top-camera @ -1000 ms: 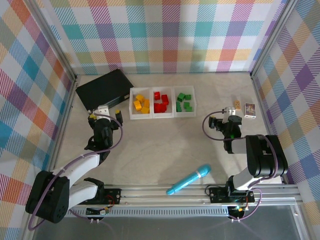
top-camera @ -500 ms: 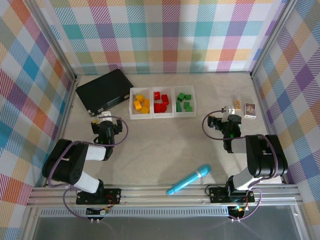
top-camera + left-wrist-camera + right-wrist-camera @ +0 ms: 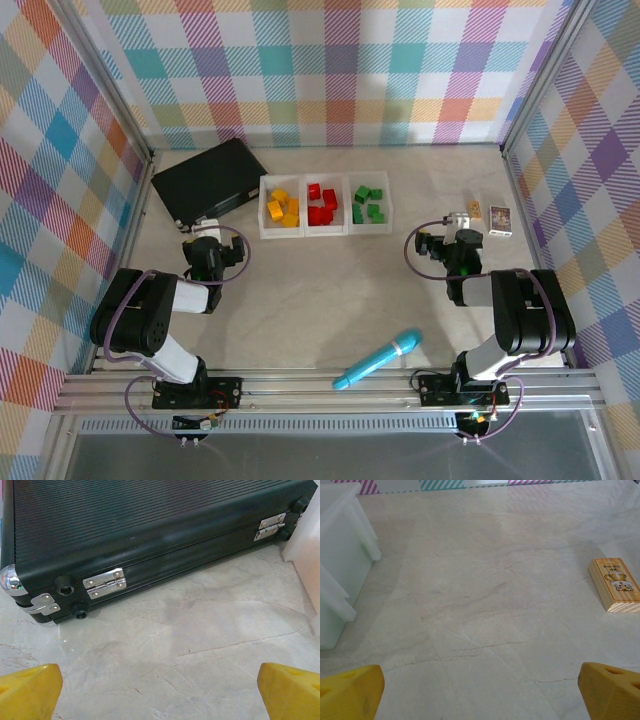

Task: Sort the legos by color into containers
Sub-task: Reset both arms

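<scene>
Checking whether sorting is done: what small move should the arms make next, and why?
Likely no pick; I would stop here. Yellow legos sit in the left compartment of the white tray, red legos the middle, green legos the right, and no brick is visible outside it. The left gripper and right gripper are open, empty.

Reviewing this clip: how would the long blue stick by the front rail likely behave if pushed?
The blue stick looks rounded and lies on the smooth table, so a sideways push would probably roll it. One end looks thicker, so it may curve as it rolls. It lies straight, so it seems rigid.
</scene>
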Available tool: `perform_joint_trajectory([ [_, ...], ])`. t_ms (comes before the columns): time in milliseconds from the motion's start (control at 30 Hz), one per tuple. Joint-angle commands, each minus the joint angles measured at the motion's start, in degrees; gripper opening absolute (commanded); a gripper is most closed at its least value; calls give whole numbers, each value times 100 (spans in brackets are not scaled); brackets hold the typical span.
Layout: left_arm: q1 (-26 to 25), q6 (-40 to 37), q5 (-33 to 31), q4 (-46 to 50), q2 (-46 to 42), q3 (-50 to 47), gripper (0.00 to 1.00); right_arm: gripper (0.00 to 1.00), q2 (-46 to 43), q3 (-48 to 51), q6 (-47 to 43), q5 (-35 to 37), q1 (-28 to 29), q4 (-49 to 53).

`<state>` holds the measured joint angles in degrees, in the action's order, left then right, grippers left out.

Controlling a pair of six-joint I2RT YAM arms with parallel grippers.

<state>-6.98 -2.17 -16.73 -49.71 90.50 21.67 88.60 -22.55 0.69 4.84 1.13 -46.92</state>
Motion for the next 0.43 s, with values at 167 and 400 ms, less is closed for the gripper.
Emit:
perform_joint_trajectory([
  [167, 30, 87, 100, -188, 3, 89, 100, 99, -53, -83, 65, -106, 18, -94],
  [400, 30, 88, 108, -170, 3, 87, 99, 99, -70, -66, 48, -110, 15, -123],
])
